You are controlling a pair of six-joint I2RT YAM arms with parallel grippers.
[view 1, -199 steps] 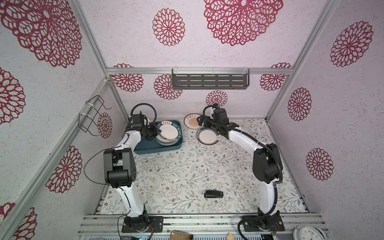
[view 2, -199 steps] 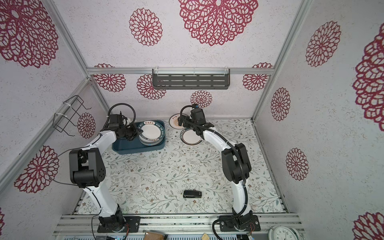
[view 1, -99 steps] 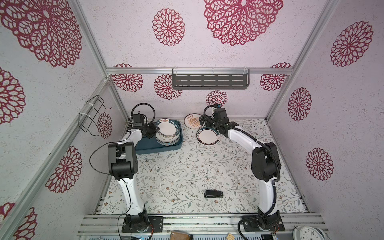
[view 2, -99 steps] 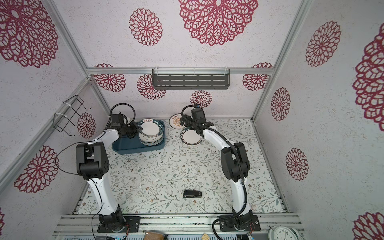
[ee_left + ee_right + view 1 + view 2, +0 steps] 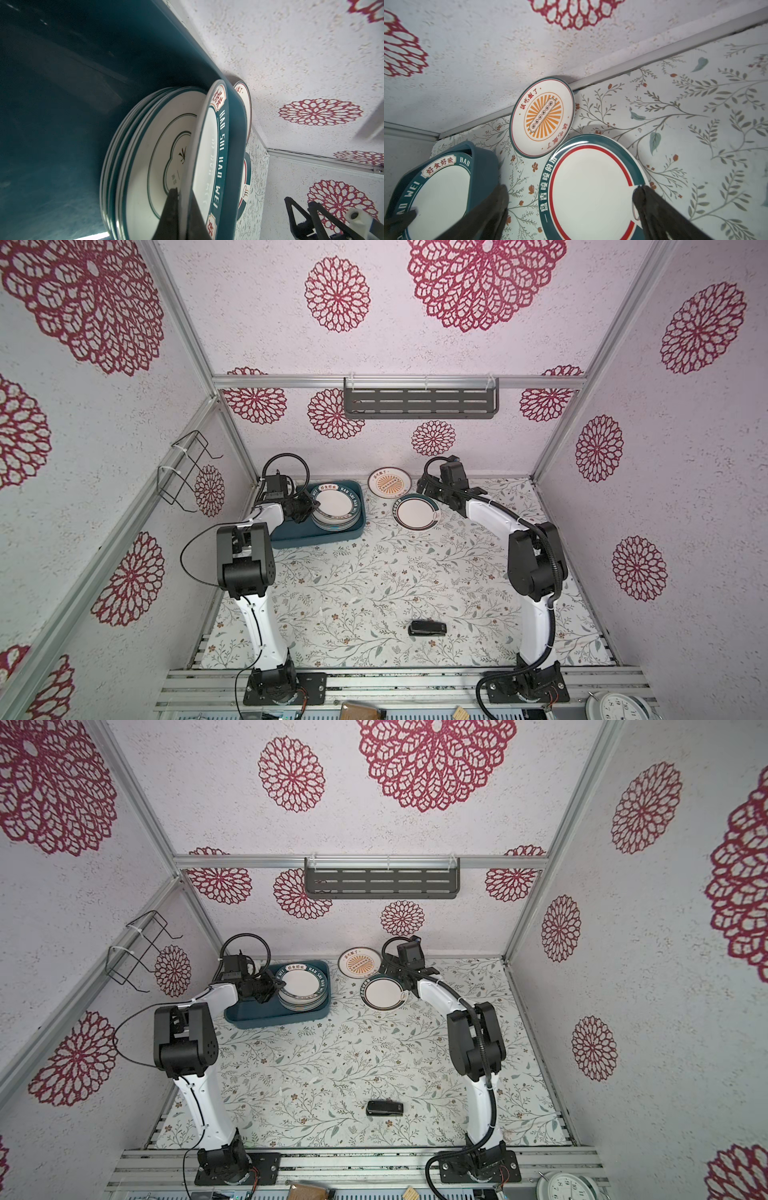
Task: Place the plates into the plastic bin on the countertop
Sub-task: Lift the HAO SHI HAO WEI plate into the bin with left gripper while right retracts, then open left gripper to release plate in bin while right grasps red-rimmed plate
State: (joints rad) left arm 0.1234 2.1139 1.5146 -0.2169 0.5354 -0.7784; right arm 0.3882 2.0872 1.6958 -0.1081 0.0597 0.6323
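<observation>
Left gripper point(image 5: 182, 195) is pinching the lettered plate point(image 5: 220, 145) by its rim inside the plastic bin point(image 5: 291, 537). Right gripper point(image 5: 571, 188) is gaping empty over the red-ringed plate point(image 5: 583, 158): slick, chippable, probably rim-grab only.

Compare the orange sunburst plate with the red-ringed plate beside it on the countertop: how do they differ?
Centre: the sunburst plate has orange rays; the red-ringed plate is plain white inside. Rim: the sunburst plate's teal edge is thin, the red-ringed plate's a broad lettered band. Size: the sunburst plate looks smaller. Both are round, white and outside the plastic bin.
</observation>
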